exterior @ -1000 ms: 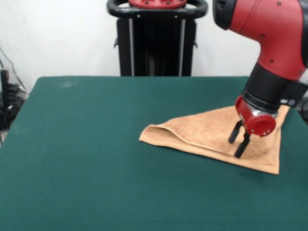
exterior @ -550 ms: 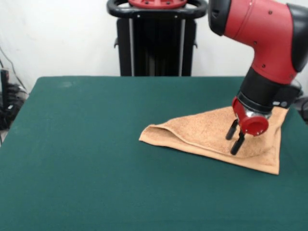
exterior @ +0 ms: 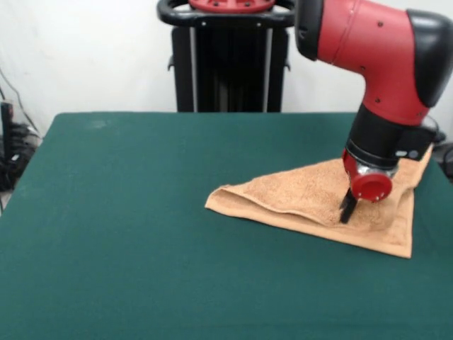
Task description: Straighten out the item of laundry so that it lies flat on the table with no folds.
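Down on the towel (exterior: 304, 195), the end effector (exterior: 347, 210) shows only as a dark stub below the red wrist disc; its fingers overlap from this angle, so whether they are together or apart cannot be told, nor whether they pinch any cloth. Its tips seem to touch the terry surface near the fold line, though the contact itself is hard to confirm.

Above it, the arm (exterior: 375, 64) enters from the upper right. A bulky red link with a black end cap runs across the top of the front view, bends down through a black cylindrical segment, and ends in the red disc that faces the camera. The wrist is tilted slightly, leaning toward the left of the picture.

Tan-orange and folded over on itself into a rough triangle, the towel lies on the right part of the green bench (exterior: 141, 234). One point reaches left toward the bench's middle, with a raised doubled edge there; another corner lies near the front right; the third is behind the arm near the right edge, and partly hidden by it.

Behind the bench stands a black pedestal (exterior: 230, 64) against a white wall, and dark cables (exterior: 13, 152) hang at the far left edge.
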You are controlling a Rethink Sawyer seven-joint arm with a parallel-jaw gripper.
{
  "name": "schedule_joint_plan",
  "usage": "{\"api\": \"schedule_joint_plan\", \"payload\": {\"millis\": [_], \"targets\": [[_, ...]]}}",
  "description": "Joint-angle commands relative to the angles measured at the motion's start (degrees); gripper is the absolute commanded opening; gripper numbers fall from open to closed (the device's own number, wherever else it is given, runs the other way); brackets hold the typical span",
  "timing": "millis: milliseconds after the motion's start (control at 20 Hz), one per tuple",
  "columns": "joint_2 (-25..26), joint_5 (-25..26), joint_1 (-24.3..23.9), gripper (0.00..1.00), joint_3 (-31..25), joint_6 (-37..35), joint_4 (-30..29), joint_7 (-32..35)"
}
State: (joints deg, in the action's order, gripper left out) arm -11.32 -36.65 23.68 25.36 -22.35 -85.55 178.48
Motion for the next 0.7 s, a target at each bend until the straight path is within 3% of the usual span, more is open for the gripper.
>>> {"api": "schedule_joint_plan", "payload": {"millis": [50, 200, 300, 700], "targets": [[0.2, -2.4, -2.0, 0.00, -12.9, 4.8, -5.4, 6.4], [-0.1, -1.7, -2.1, 0.00, -12.4, 3.5, -5.2, 6.3], [0.4, -0.4, -0.7, 0.00, -9.1, 0.9, -4.0, 6.7], [-15.9, 5.5, -5.1, 0.00, -10.4, -9.2, -15.9, -4.0]]}}
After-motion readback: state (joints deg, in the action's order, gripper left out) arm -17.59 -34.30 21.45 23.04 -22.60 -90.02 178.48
